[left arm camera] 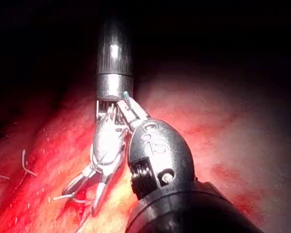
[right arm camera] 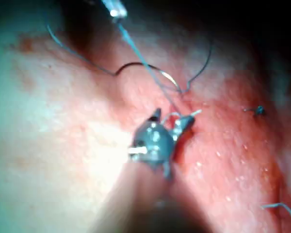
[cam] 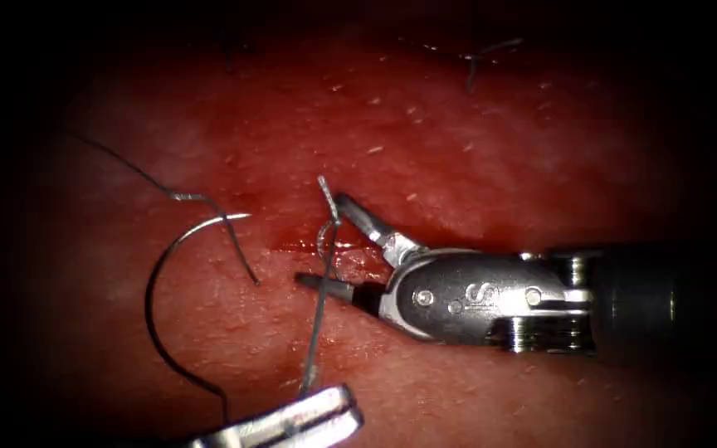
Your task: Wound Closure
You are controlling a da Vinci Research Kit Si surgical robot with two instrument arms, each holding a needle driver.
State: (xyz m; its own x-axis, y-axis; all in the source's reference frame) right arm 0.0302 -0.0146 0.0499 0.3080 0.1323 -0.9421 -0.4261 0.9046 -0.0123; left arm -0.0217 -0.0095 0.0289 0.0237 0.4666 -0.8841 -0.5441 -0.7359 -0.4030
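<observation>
The right tool (cam: 319,239) comes in from the right with its jaws open and nothing held, one either side of a thread strand (cam: 317,323) over the cut (cam: 292,245). That strand runs down to the left tool (cam: 296,419) at the bottom edge, which is shut on it. A short thread tail (cam: 325,189) stands above the cut. The curved needle (cam: 153,290) lies free on the tissue left of the cut, tip (cam: 246,216) pointing right, not in the tissue. The right wrist view has the right tool (right arm camera: 172,116), the strand (right arm camera: 140,56) and the left tool (right arm camera: 117,9).
A second thread run (cam: 238,253) crosses the needle and enters the tissue left of the cut. Red fluid (cam: 280,246) glistens along the cut. Cut thread ends (cam: 479,58) lie at the far edge of the tissue. In the left wrist view the right tool (left arm camera: 82,194) works beside the left wrist (left arm camera: 160,155).
</observation>
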